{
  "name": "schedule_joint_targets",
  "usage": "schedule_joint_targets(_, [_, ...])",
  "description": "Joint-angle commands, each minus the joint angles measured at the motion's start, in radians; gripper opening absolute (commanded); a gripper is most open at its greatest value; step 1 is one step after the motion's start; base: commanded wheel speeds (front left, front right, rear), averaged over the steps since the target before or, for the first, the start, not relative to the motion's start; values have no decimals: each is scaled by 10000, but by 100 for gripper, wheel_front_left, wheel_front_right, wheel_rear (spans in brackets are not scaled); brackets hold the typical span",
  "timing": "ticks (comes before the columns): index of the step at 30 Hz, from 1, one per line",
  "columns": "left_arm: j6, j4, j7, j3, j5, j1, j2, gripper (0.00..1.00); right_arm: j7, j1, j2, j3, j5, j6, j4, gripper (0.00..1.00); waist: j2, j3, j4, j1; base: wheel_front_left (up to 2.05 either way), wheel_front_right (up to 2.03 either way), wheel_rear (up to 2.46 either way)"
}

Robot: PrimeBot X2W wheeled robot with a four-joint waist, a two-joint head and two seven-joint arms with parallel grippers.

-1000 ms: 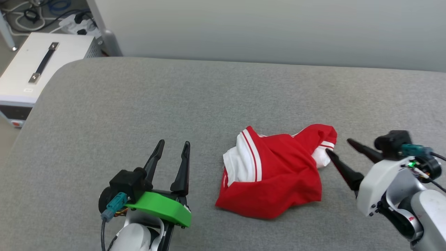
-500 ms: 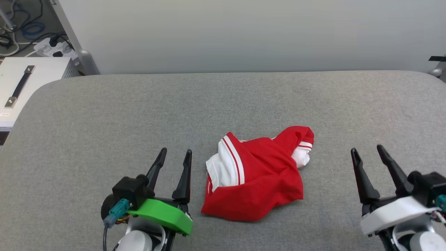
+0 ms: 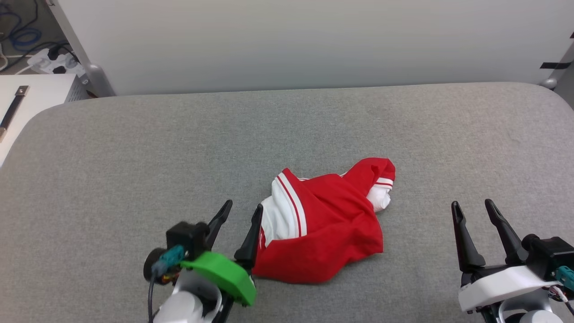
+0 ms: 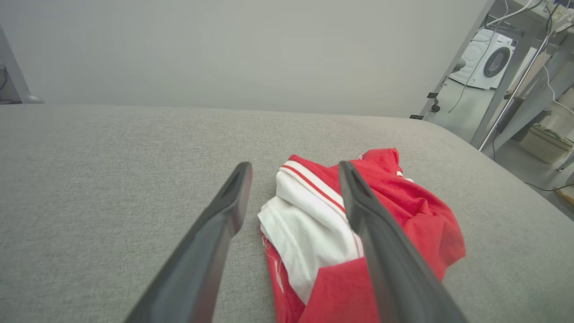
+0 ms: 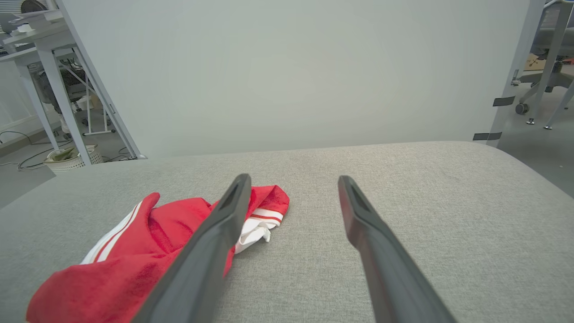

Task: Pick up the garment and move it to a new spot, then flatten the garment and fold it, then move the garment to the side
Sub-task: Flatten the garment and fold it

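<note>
I judge the task barely begun. The red jersey-style T-shirt with white short sleeves and red-and-white striped trim (image 3: pixel 332 233) is lying in a crumpled heap on the grey fabric-covered desk (image 3: pixel 134 157). It has not been lifted, flattened or folded, and its lettering is hidden in the bunching. So the pick-up and move, the flattening, the fold and the final shift to the side all remain.

My left claw (image 3: pixel 244 205) has its jaws spread wide and holds nothing. The heap sits just ahead of it and to its right. In the left wrist view the white sleeve lies between the two fingers' lines, with the right finger (image 4: pixel 358 211) across the red cloth. I can't quite tell from here whether that finger touches the fabric or only hangs over it.

My right claw (image 3: pixel 471 203) is equally wide open and empty. The shirt lies well to its left, with bare desk between them.

Against the earlier frames, the head camera has swung, so the whole scene sits differently. Even allowing for that, the left claw has closed in: half a second ago there was a clear gap between it and the shirt's near-left edge, and now there is none. A second ago the right claw was angled in at the white sleeve on the shirt's right side, and it has since pulled back. The heap's shape looks unchanged.
</note>
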Motion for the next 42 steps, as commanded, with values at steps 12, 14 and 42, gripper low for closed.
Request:
schedule_joint_targets(12, [103,960,7243,-1186,-3140,-4284,1299,100,35,-397,392,305,-22,-7,-417,100,0,1007,-782,0,0,0,0])
schedule_joint_targets(14, [216,1281,8699,-1082,-3887,-4703,1199,100,19,-502,420,375,-23,-7,-453,100,0,1192,-891,0,0,0,0])
schedule_joint_targets(42, [280,2960,9235,-899,-4298,-6051,1625,0,-510,-1263,673,918,1,-7,254,100,0,2002,-1257,0,0,0,0])
